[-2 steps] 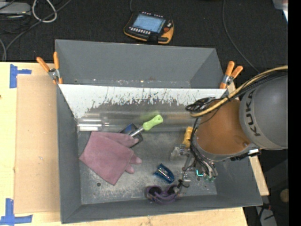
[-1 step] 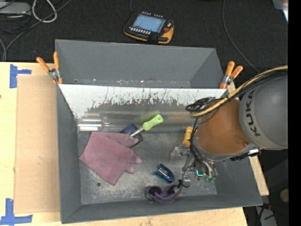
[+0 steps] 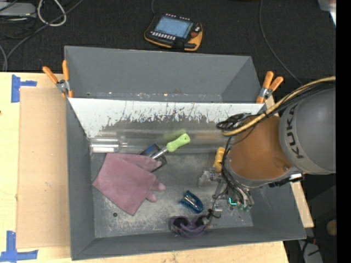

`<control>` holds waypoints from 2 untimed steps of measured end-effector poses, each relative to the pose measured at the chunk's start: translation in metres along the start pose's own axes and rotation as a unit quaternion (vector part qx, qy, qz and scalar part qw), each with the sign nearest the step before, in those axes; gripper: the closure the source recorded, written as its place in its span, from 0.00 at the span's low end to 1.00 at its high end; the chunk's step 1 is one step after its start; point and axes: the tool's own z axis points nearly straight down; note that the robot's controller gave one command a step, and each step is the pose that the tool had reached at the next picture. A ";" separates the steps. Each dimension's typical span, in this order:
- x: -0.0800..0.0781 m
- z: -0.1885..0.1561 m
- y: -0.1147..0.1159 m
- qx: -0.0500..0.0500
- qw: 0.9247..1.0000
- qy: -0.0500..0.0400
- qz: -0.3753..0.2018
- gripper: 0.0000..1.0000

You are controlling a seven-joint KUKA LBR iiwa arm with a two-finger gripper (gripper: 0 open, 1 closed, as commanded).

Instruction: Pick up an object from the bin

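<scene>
My gripper hangs low over the bin's front right part, under the arm's orange cover. Just to its left lies a small blue clip. A dark purple bundle, like a scrunchie or cord, rests by the front wall, right below and left of the gripper's tip; whether they touch I cannot tell.
A mauve cloth glove is spread over the left half of the floor. Behind it sit a green-handled tool with a metal head and a clear tube along the back wall. The arm covers the bin's right side.
</scene>
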 end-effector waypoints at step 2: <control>0.000 0.000 0.000 0.000 1.000 0.000 0.001 0.00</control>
